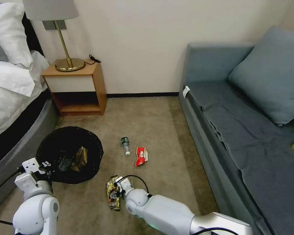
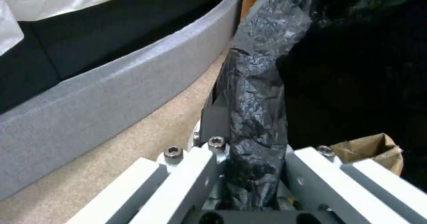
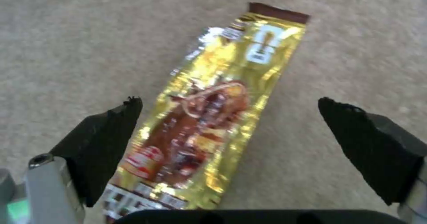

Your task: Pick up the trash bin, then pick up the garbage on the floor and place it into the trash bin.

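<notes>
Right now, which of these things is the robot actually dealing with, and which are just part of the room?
Job:
trash bin, left gripper shut on its rim
brown paper packet, inside bin
yellow wrapper, under open right gripper
mini bottle
red wrapper

Lying about:
lamp
nightstand
sofa
bed

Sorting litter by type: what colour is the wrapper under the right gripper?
Shiny gold-yellow wrapper with dark brown print, clearest in the right wrist view.
</notes>
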You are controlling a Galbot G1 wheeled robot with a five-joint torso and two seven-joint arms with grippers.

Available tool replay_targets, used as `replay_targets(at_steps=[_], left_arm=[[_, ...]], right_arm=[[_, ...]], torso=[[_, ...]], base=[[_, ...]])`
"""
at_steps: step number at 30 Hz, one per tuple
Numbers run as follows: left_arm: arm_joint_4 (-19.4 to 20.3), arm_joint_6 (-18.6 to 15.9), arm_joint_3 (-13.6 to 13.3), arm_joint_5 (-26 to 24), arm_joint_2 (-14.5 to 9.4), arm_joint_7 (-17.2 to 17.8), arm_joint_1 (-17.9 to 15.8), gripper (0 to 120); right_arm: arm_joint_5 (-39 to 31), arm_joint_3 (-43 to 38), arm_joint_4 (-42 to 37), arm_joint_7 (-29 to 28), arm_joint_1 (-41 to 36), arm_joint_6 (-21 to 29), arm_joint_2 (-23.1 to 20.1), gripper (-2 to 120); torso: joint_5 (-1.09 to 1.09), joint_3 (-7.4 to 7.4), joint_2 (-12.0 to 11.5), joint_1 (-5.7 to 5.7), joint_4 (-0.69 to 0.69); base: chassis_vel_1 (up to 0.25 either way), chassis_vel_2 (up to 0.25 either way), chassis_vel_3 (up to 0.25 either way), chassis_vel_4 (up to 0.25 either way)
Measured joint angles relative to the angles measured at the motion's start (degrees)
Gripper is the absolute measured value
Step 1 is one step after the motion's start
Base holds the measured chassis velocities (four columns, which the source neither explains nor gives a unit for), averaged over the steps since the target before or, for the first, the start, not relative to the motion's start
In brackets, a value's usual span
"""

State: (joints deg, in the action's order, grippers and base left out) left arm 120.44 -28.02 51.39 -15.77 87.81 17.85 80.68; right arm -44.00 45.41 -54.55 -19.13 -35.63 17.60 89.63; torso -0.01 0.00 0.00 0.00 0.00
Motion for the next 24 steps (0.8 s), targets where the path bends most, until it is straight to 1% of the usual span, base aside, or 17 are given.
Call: replay_targets(at_steps=[4,24], left_arm=[[-0.04,0.25,-0.04,-0.02,-0.01,-0.02,0.18,2],[-0.07,1.00,-0.30,0.20,0.07,-0.10,0.56,2]], right_arm=[[1.14,0.30,0.80,0.30,-0.53,-0.49,0.42,100],[4.58,0.89,2.23,1.30,-2.41,-2.23,-0.26,100]], torso=[[0.00,0.00,0.00,0.00,0.00],[0.01,0.00,0.00,0.00,-0.01]], base=[[0.000,0.000,0.000,0.000],[0.000,0.000,0.000,0.000]])
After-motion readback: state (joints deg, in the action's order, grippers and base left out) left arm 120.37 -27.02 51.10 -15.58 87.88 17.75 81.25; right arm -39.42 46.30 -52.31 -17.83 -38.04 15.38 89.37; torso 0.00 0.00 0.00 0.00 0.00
